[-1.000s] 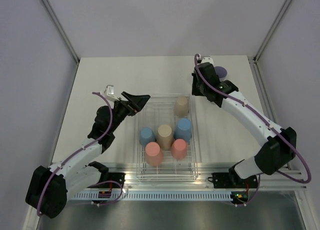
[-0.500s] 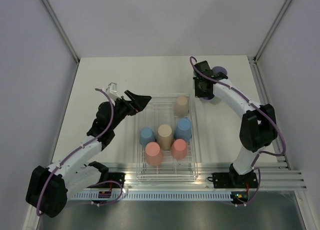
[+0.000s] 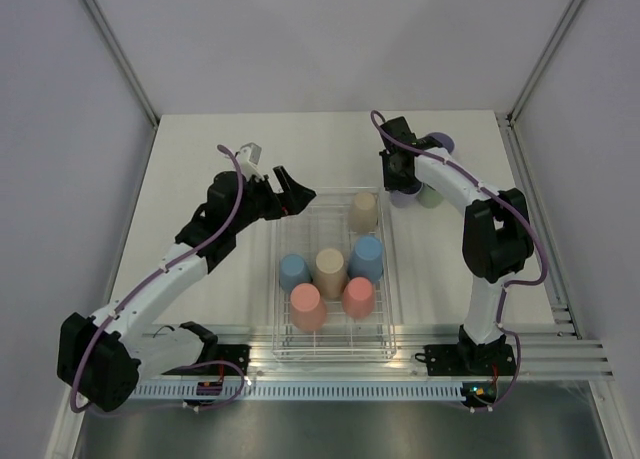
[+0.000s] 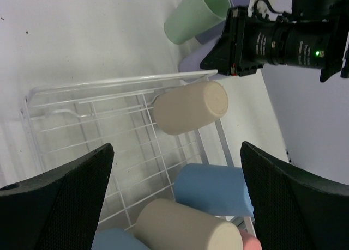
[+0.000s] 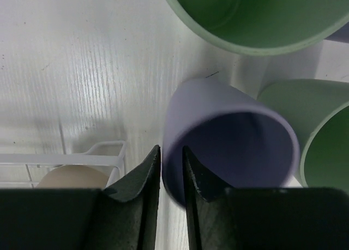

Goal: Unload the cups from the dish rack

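Both arms are sitting in new spots since a second ago. The left gripper [image 3: 291,191] is reaching further toward 12 o'clock, over the far left corner of the clear plastic dish rack [image 3: 335,341] with thin grid bars. The right arm is folding in tighter, with its elbow high.

The top camera is showing six small matte cups bottoms-up in the rack: two beige cups [image 3: 330,271], two blue cups [image 3: 367,257] and two coral pink cups [image 3: 307,306].

Only the right wrist camera is showing that the right gripper [image 5: 169,152] is straddling the wall of a small matte purple cup [image 5: 218,130]. This cup is outside the rack, at 1 o'clock from it. Two pale green cups [image 5: 256,16] are sitting just beside the purple one.

The left wrist camera is showing the left fingers spread wide, holding nothing. The left arm is stretching from 7 o'clock toward 1 o'clock.
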You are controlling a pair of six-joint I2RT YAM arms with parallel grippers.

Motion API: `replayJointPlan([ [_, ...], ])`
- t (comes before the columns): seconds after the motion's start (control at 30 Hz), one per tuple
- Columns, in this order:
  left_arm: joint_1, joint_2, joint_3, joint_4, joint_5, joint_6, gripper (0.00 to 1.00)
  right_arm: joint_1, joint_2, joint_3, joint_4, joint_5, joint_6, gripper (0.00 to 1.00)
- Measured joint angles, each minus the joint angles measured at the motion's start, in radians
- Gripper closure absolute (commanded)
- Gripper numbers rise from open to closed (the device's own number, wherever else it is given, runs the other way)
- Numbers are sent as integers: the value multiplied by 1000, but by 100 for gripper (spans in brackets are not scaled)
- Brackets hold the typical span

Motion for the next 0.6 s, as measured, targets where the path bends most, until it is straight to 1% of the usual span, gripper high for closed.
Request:
replayJointPlan([
  [0.03, -7, 0, 11, -26, 0, 16, 0, 0, 0, 5, 1, 0, -2, 66],
  [0.07, -13, 0, 22, -50, 0, 32, 0, -1, 0, 6, 3, -1, -1, 64],
  [0.23, -47, 0, 75, -156, -3, 99, 0, -1, -3, 6, 6, -4, -3, 56],
  [0.3, -70, 0, 91, -188, -6, 124, 0, -1, -14, 6, 7, -11, -3, 56],
  [0.37, -103, 0, 103, -209, -16, 153, 0, -1, -51, -10, 21, -22, -3, 53],
  [0.47, -158, 5, 117, -234, -30, 196, 0, 7, -177, -80, 66, -29, -3, 46],
  [0.5, -178, 10, 123, -239, -32, 212, 1, 13, -237, -109, 84, -31, -2, 42],
  [0.57, -208, 22, 133, -251, -35, 241, 1, 31, -354, -161, 118, -37, -1, 39],
  [0.6, -221, 27, 136, -256, -39, 257, 1, 43, -413, -185, 142, -42, 0, 34],
])
